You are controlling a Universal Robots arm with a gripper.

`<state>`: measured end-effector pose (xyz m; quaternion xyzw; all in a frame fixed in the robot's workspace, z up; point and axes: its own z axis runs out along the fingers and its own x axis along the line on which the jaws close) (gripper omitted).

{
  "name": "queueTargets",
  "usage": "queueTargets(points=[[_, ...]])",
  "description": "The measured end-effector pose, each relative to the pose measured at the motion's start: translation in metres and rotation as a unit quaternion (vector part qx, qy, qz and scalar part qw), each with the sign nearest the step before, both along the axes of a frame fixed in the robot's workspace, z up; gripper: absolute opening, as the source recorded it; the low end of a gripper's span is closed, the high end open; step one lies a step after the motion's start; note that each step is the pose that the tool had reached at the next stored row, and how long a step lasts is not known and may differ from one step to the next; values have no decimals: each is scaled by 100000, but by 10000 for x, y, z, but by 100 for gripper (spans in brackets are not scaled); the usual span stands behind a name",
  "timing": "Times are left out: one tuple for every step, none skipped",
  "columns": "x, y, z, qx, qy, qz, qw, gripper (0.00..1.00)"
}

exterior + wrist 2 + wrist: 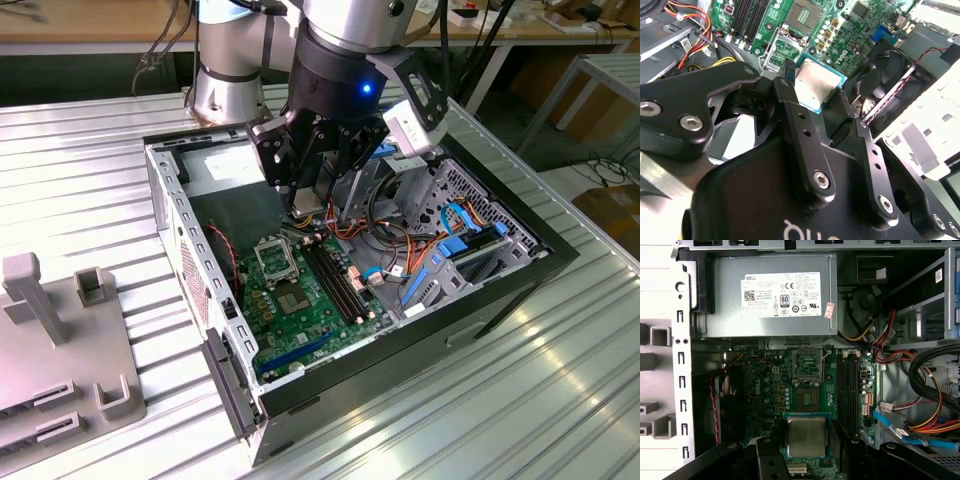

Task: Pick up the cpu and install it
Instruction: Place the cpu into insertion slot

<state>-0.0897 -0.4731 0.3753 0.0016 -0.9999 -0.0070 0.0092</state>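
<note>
The cpu (805, 436) is a small square chip with a silver-grey top and a blue rim. It sits between my gripper's (806, 435) two black fingers (771, 440), which are shut on its edges. The second wrist view shows the cpu (812, 85) held in the gripper (814, 90), hanging above the motherboard (860, 25). From the exterior view, my gripper (315, 205) hovers above the open computer case (190, 230), high over the board and behind the socket (295, 300). The socket (807, 400) lies open, its silver metal frame (807, 362) swung up.
Long black memory slots (340, 285) run beside the socket. A grey power supply (770, 295) fills the case's back. Coloured cables (400, 240) crowd the exterior view's right side. A black fan (885, 75) sits near the gripper. Grey fixtures (60, 350) stand outside the case.
</note>
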Motion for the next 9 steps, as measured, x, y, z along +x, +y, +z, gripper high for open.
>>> queueTargets(points=[[0,-2,-3,-3,2,0,100000,47],[0,-2,-4,1,-2,1,100000,47],[0,-2,-6,7,-5,0,100000,47],[0,-2,-7,5,-2,0,100000,47],[0,-2,-7,1,-1,-1,100000,47],[0,-2,-7,0,-2,-1,100000,47],[0,-2,-8,1,0,0,100000,47],[0,-2,-8,0,-1,1,100000,47],[0,-2,-9,0,-1,1,100000,47]])
